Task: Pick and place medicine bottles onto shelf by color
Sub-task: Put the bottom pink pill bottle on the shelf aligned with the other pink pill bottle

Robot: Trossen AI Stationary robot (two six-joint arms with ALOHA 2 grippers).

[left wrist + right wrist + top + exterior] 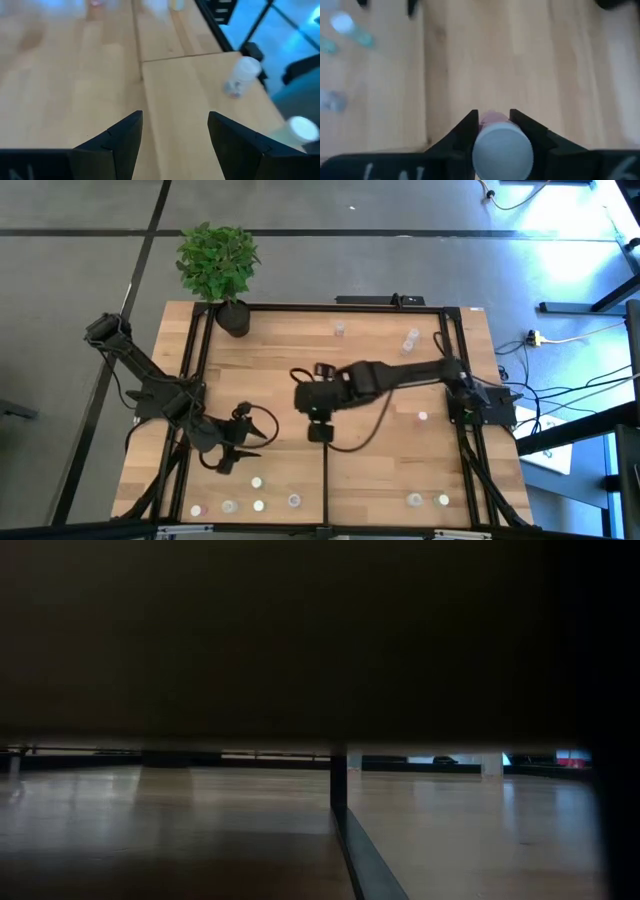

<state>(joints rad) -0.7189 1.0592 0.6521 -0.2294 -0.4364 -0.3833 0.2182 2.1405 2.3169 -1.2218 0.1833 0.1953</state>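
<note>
My right gripper (493, 131) hangs over the middle of the light-wood shelf (380, 350), shut on one small medicine bottle (502, 149). In the high view that gripper (318, 432) hides the bottle. My left gripper (175, 131) stands open over the shelf's near left part, nothing between its fingers, and shows in the high view (236, 458) too. Several other bottles (240, 75) stand along the near edge (257, 505), and two lie ahead of the left fingers. My right gripper pinches the bottle between its two fingers (466, 131), which point steeply down. The bottle's round whitish end (502, 149) faces the wrist camera and a pinkish part (492, 117) shows beyond it, between the fingertips. It is lifted clear of the shelf.
A black pot with a green plant (232, 315) stands at the far left corner. A short black divider bar (325, 480) runs from the near edge toward the middle. More bottles stand at the far right (410, 340) and right (422, 417). The low view is mostly dark.
</note>
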